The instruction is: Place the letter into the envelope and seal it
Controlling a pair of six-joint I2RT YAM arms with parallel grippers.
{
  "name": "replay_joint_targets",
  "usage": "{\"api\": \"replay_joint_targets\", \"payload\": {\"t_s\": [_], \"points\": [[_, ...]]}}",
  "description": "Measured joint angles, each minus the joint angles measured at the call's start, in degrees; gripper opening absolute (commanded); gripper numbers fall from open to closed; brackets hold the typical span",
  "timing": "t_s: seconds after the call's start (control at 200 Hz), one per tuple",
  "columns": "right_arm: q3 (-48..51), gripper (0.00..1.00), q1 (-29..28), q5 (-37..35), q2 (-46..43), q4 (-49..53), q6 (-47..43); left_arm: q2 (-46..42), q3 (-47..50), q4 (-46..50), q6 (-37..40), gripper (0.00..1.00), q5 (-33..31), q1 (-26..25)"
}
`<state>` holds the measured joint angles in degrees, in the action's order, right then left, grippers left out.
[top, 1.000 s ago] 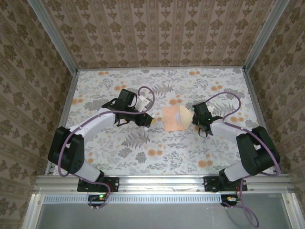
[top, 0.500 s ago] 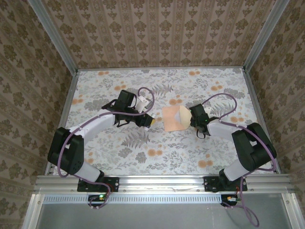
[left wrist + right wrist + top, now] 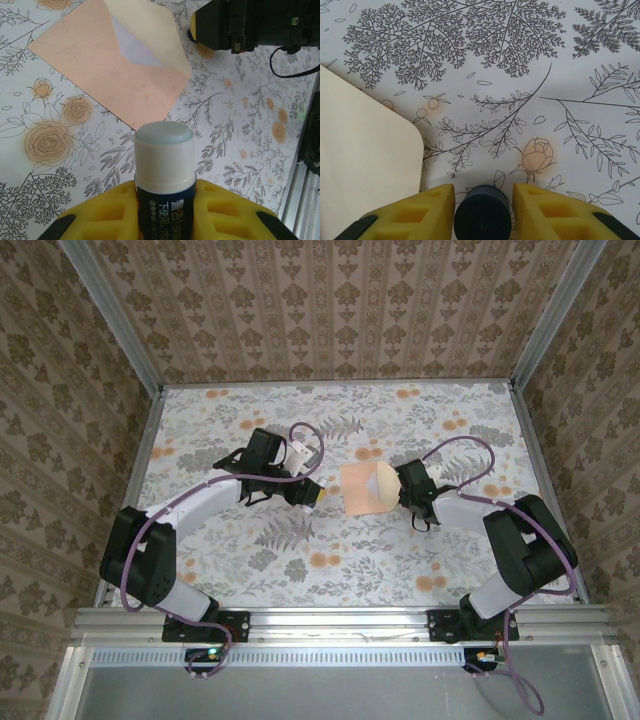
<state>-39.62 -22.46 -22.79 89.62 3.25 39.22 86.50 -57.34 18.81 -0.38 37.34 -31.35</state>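
Mid-frame from above, one envelope point(image 3: 363, 489) is lying flap-open, one letter point(image 3: 136, 49) peeking out, between two grippers: the left gripper point(image 3: 314, 495) just left of it is clamping one glue stick point(image 3: 164, 155), and the right gripper point(image 3: 401, 485) at its flap is pinching one dark cap point(image 3: 482, 212).

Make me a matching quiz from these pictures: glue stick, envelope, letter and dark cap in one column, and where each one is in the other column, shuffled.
Things
1. glue stick
2. envelope
3. letter
4. dark cap

Places
A. tucked inside the envelope, showing at its opening
B. gripped by the right end effector
C. flat on the table, flap open
D. gripped by the left end effector

Pairs: 1-D, 2-C, 3-A, 4-B
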Motion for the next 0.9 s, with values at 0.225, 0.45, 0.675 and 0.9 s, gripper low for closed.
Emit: {"api": "replay_joint_targets", "payload": {"t_s": [0.225,0.45,0.675,0.9], "points": [[0.0,0.37,0.0,-0.4,0.3,0.1,0.0,0.0,0.0,0.0,0.0,0.00,0.0,0.0],[0.0,0.45,0.0,-1.0,-0.2,1.1,-0.4,0.0,0.0,0.0,0.0,0.00,0.0,0.0],[-1.0,0.54,0.0,-1.3,-3.2,3.3,-1.7,0.0,0.0,0.0,0.0,0.00,0.0,0.0],[-3.0,0.67,0.2,0.5,-7.3,4.9,-2.3,-1.5,0.0,-0.2,-1.4,0.00,-0.3,0.1]]}}
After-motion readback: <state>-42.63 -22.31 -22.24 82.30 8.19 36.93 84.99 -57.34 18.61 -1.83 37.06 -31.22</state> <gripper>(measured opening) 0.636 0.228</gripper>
